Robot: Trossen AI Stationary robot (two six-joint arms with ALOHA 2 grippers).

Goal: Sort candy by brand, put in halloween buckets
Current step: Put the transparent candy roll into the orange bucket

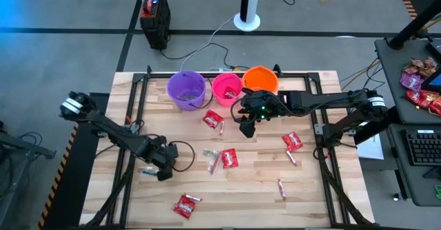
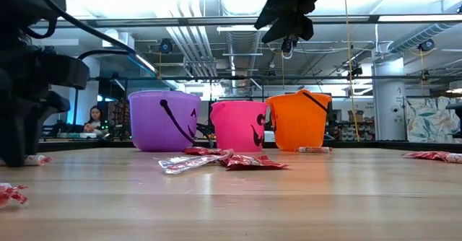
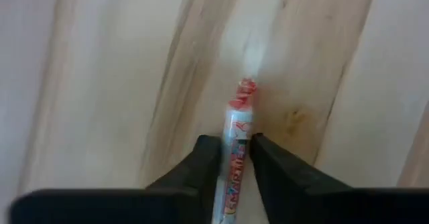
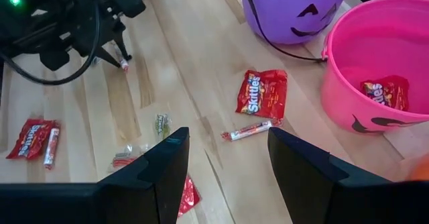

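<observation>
Found the left jaws nearest, well out from the pink bucket [image 1: 227,87] toward the front edge of the surface [image 1: 310,195], closed in against both sides of a pink-white stick [image 3: 236,150]. Saw that stick flat on the wood, one twisted end poking out past the fingertips [image 3: 209,150]. Judged it a straddling pinch along the length, so as to lift one sweet cleanly. Could not tell whether it had left the wood. Saw the left arm [image 1: 114,135] stretched low and steeply tipped, wrist pointing almost straight down.

Counted, between there and the pink bucket, more candy loose and unsorted. Noted a red Skittles packet [image 4: 261,93] with a second pink-white stick [image 4: 248,130] just beside it, both near the pink bucket's front. Noted a greenish stick [image 4: 161,125] farther out.

Found the right jaws standing partly open with nothing between them, hanging high above the surface just in front of the pink bucket. Saw the right arm [image 1: 324,100] reaching in level from the side. Took it for a waiting hover, clear of the left arm's pick.

Saw one red packet [image 4: 384,93] already inside the pink bucket, suggesting that pail takes Skittles. Placed the purple bucket [image 1: 186,89] and orange bucket [image 1: 260,80] on either side of the pink bucket, all upright along the far edge.
</observation>
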